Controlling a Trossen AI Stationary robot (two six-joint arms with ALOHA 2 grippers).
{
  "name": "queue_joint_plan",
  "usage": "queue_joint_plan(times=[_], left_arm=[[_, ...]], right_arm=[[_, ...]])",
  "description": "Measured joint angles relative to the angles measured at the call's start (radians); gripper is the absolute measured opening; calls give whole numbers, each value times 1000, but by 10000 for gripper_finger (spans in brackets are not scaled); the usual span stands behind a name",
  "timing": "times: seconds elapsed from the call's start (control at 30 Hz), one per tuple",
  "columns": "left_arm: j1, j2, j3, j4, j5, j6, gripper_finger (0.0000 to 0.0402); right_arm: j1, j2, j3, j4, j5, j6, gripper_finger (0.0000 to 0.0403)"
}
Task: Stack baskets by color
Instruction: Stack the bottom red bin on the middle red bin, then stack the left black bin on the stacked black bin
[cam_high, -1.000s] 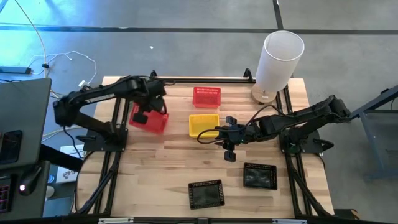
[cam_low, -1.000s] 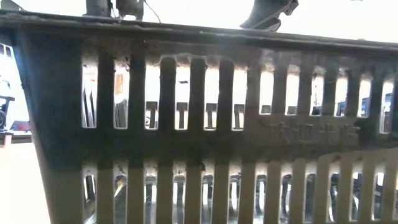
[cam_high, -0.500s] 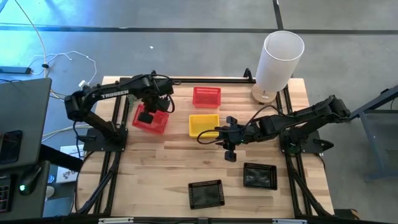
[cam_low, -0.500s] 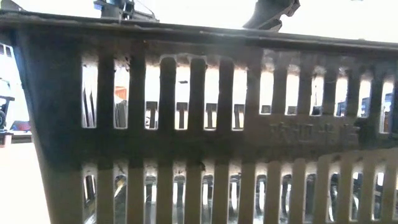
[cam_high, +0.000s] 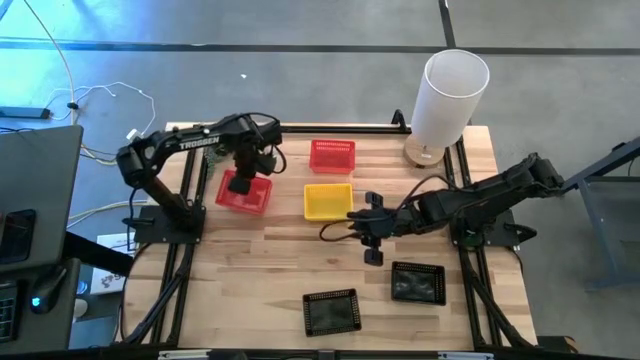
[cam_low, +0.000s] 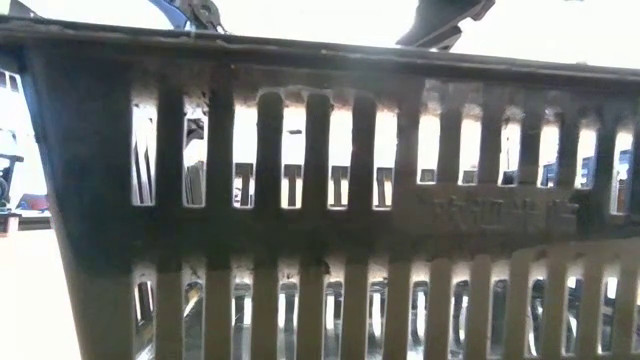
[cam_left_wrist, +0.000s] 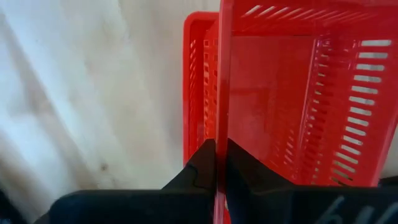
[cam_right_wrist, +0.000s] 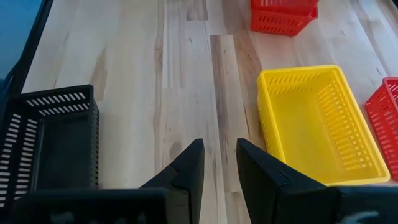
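Note:
My left gripper (cam_high: 246, 170) points down at the table's far left, shut on a red basket (cam_high: 243, 192). In the left wrist view a second red basket (cam_left_wrist: 196, 87) shows just beyond and below the held one (cam_left_wrist: 292, 93). Another red basket (cam_high: 332, 155) rests on its base at the far middle, with a yellow basket (cam_high: 328, 200) in front of it. My right gripper (cam_high: 372, 232) hovers open near the yellow basket's right end, nothing between its fingers (cam_right_wrist: 217, 163). Two black baskets (cam_high: 330, 312) (cam_high: 418, 283) sit near the front edge. My left gripper pinches one side wall of the red basket at its rim (cam_left_wrist: 220, 127), one finger inside the basket and one outside. The fingers come from above, pointing down. The basket hangs below them over the second red basket; whether the two touch I cannot tell.
A tall white cylinder (cam_high: 447, 95) stands at the far right corner. A black basket (cam_low: 320, 200) right at the low camera blocks nearly that whole view. Bare wood (cam_high: 240, 270) lies at the near left and between the yellow and black baskets.
My left gripper has come down and moved a little toward the table's right with the red basket, which hangs lower and less tilted than before. My right gripper has stayed open and nearly still.

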Motion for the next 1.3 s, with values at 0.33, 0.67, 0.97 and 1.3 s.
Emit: queue_joint_plan(times=[0.33, 0.67, 0.97, 1.3], left_arm=[[41, 55, 0, 30, 65, -36, 1], [40, 62, 0, 59, 66, -117, 53], [40, 61, 0, 57, 65, -131, 96], [39, 59, 86, 39, 62, -193, 91]], right_arm=[[22, 0, 0, 0, 1, 3, 83], [21, 0, 0, 0, -2, 3, 83], [21, 0, 0, 0, -2, 3, 83], [21, 0, 0, 20, 1, 3, 83]])
